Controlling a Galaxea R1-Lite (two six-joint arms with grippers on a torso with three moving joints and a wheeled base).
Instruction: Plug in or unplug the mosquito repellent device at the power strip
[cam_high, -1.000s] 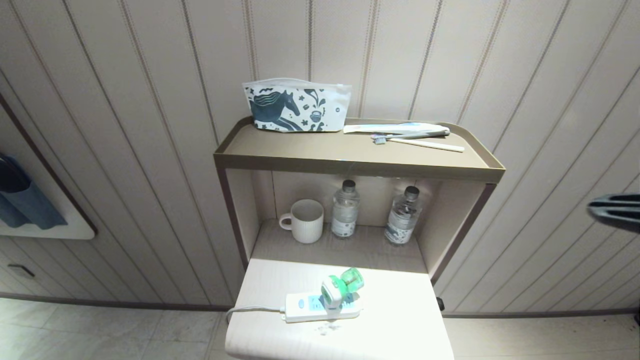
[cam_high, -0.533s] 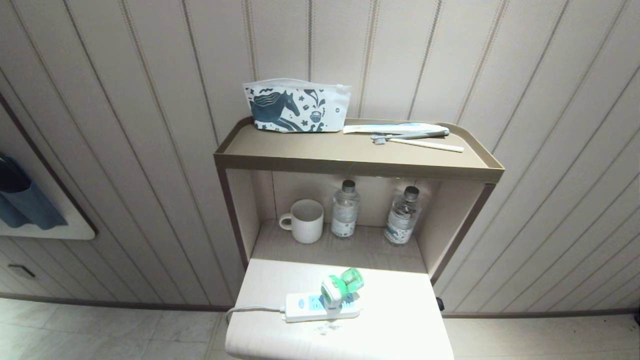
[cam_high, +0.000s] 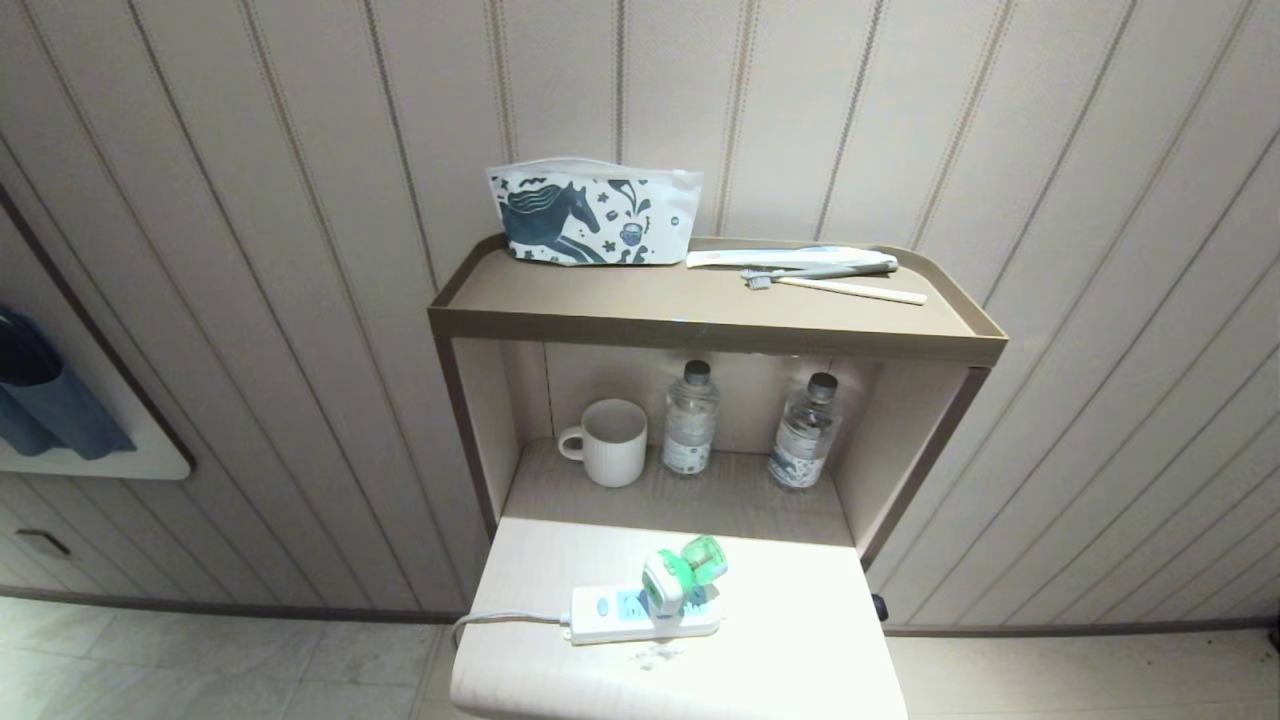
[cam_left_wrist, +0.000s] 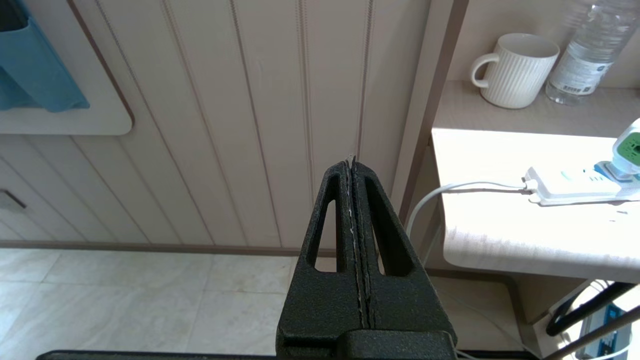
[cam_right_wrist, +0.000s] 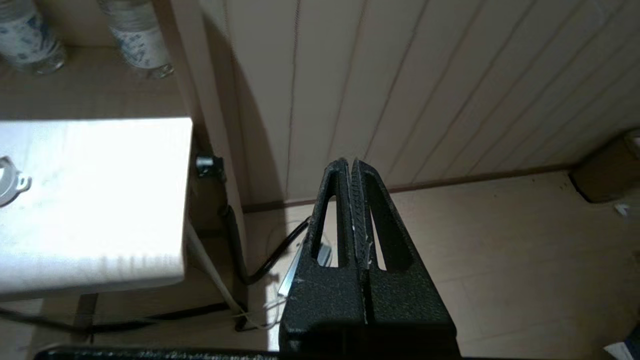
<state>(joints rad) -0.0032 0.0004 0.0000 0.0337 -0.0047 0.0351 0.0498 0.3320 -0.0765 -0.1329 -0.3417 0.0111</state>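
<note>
The mosquito repellent device (cam_high: 683, 578), a green bottle with a white head, sits on the right part of the white power strip (cam_high: 612, 613) on the low white table (cam_high: 790, 650). Its bottle leans toward the shelf. The left wrist view shows the strip (cam_left_wrist: 570, 184) and the edge of the device (cam_left_wrist: 629, 152) far to one side of my left gripper (cam_left_wrist: 351, 161), which is shut and empty beside the table, over the floor. My right gripper (cam_right_wrist: 351, 162) is shut and empty too, hanging over the floor on the table's other side. Neither gripper shows in the head view.
A grey-white cord (cam_high: 500, 620) runs off the table's left edge. Behind the table, a shelf niche holds a white mug (cam_high: 612, 442) and two water bottles (cam_high: 690, 418). The upper shelf (cam_high: 700, 330) carries a printed pouch (cam_high: 592, 212) and toothbrushes (cam_high: 830, 272). Cables lie on the floor (cam_right_wrist: 260, 265).
One second ago a dark gripper tip showed at the head view's right edge; it has left that view. Device and power strip have not moved.
</note>
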